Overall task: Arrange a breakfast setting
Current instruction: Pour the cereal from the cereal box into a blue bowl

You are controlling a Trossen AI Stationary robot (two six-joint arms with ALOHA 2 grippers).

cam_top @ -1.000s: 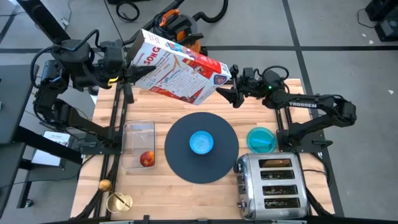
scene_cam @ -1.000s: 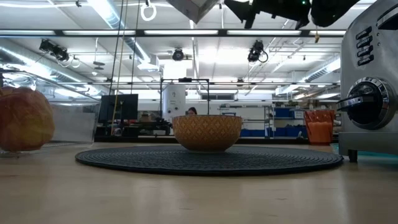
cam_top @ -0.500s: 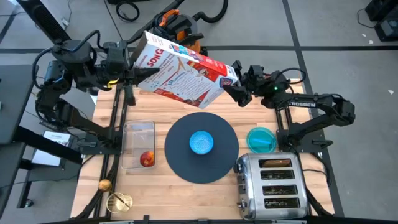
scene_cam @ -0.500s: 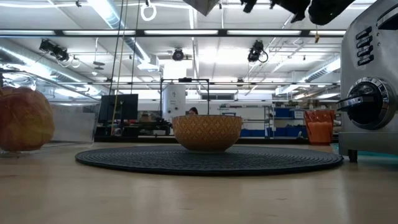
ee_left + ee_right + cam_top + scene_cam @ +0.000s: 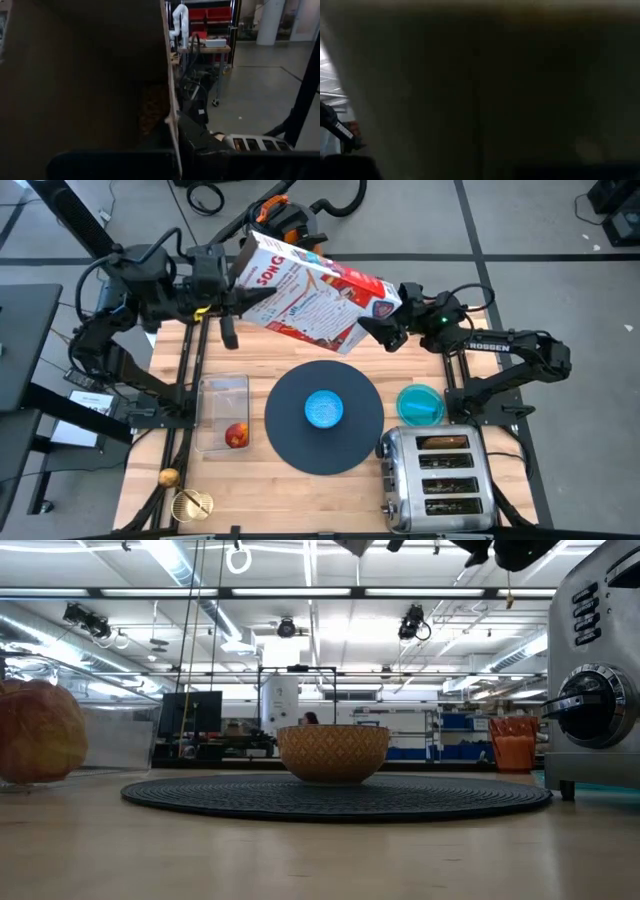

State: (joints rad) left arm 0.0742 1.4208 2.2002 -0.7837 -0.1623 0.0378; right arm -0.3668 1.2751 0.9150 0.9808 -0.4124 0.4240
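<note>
Breakfast setting pieces lie on the counter (image 5: pixel 300 480): the light-blue bowl (image 5: pixel 323 408) in the middle of the round mat (image 5: pixel 290 440), the teal dish (image 5: pixel 420 404) beside the toaster (image 5: pixel 435 480), the apple (image 5: pixel 236 435) in a clear tray. You hold the cereal box (image 5: pixel 315 290) high over the far edge; it looks light and easy to crush, so I think you should keep hold near its ends, where the left gripper (image 5: pixel 232 300) fingers are pinching one end and the right gripper (image 5: pixel 392 332) fingers stand spread wide at the other. Compared with a second ago, the box and both arms have moved a little to the right.
</note>
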